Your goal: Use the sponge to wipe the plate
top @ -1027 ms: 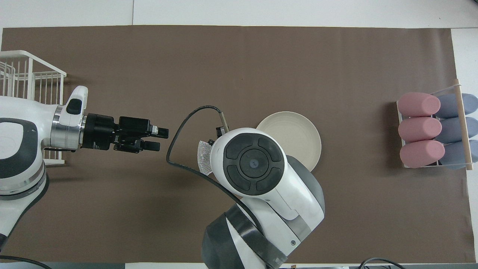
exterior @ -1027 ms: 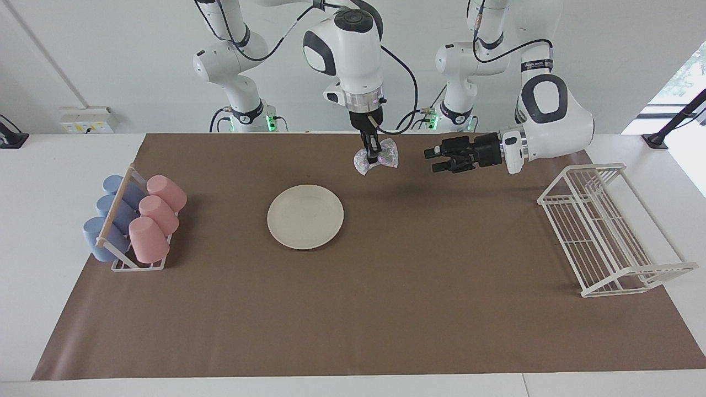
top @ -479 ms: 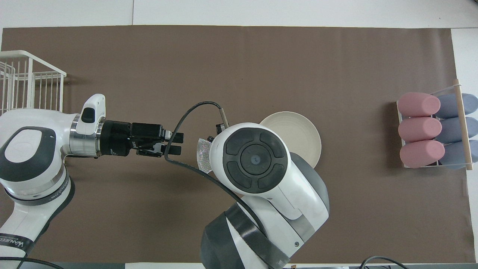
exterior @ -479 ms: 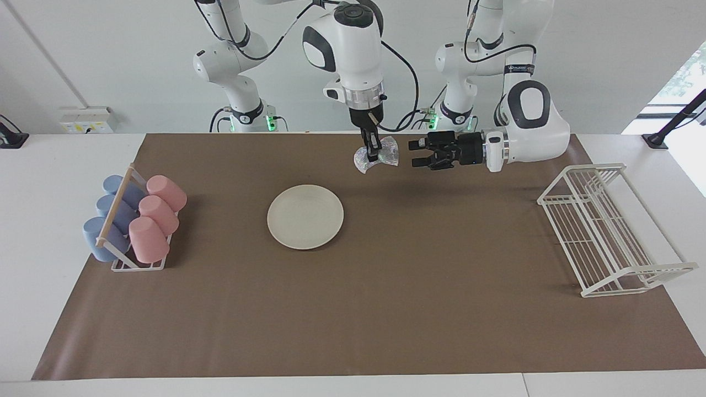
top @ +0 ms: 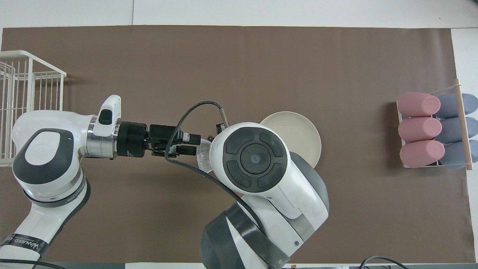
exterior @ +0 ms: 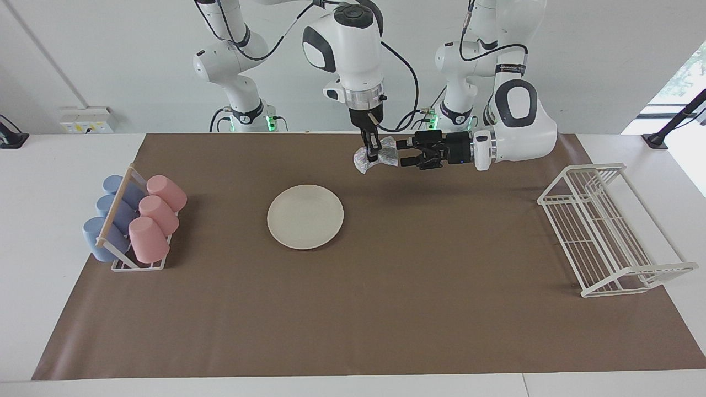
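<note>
— Where's the sponge (exterior: 376, 156) right now?

— Up in the air, pinched in the closed jaws of the right gripper (exterior: 373, 155), which hangs straight down over the brown mat (exterior: 353, 309) on the bench, on the robots' side of the plate (exterior: 305, 216). It droops to either side of the fingertips, so its long axis runs roughly along the bench, end to end.

— And the other arm?

— The left gripper (exterior: 402, 154) comes in level, pointing along that same line. Its jaws stand apart, one above the other in the facing view, right at the sponge's end toward the left arm's side. Whether they already touch the pad I can't tell — they bracket its edge at least.

— So a handover, you'd say?

— That's my reading. It turns on one thing: the free flap of the sponge sticks out toward the left jaws, so they can close on it without meeting the right fingertips. The margin looks thin, though.

— The plate itself?

— Flat on the mat, bare, toward the right arm's end from both grippers, nothing touching it. Wiping hasn't started; whichever arm ends up with the sponge has to carry it across and down onto the plate.
</note>
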### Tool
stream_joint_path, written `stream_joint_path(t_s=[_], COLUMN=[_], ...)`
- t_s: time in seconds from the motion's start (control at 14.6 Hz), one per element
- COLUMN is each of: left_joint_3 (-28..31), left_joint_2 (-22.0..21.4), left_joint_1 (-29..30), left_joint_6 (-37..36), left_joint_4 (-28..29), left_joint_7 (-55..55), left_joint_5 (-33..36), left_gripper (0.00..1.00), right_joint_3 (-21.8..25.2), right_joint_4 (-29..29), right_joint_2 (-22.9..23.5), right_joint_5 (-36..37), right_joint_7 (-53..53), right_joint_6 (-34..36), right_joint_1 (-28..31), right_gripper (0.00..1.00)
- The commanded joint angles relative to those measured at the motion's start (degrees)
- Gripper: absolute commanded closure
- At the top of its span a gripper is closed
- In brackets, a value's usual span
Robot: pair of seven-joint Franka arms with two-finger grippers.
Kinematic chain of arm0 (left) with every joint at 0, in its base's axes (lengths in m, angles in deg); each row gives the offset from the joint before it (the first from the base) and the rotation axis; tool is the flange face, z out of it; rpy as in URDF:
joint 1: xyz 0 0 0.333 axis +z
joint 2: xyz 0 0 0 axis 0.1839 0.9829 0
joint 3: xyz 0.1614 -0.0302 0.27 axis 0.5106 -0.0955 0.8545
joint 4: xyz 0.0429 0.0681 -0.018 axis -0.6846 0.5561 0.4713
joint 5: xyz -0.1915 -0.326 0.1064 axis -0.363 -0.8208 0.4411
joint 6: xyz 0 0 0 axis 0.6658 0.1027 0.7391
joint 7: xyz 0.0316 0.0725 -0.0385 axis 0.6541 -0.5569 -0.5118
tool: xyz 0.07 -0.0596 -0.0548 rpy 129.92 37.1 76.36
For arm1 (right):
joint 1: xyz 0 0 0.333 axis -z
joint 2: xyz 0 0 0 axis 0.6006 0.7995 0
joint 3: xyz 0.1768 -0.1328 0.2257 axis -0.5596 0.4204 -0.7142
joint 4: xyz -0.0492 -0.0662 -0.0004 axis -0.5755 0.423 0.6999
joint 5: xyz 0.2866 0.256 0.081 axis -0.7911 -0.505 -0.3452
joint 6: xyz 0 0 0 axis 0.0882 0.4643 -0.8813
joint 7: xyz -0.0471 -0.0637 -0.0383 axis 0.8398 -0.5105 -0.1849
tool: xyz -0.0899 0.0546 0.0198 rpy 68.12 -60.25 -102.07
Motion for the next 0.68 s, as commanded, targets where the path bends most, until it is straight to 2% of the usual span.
stream_joint_path(t_s=[0.0,0.07,0.62], left_joint_3=[0.67,0.67,0.75], left_joint_2=[-1.54,-1.63,-2.42], left_joint_1=[-2.08,-1.99,-1.47], left_joint_6=[2.15,2.06,1.35], left_joint_4=[1.8,2.32,3.47], left_joint_7=[0.83,0.83,0.57], left_joint_5=[-1.91,-1.91,-1.91], left_gripper=[0.87,1.0,1.0], right_joint_3=[-0.28,-0.28,-0.28], right_joint_4=[1.56,1.56,1.3], right_joint_2=[0.93,0.93,0.76], right_joint_5=[1.81,1.81,1.81], right_joint_7=[-1.43,-1.43,-0.9], right_joint_6=[0.97,0.97,0.88], right_joint_1=[0.27,0.27,0.53], right_gripper=[1.0,1.0,1.0])
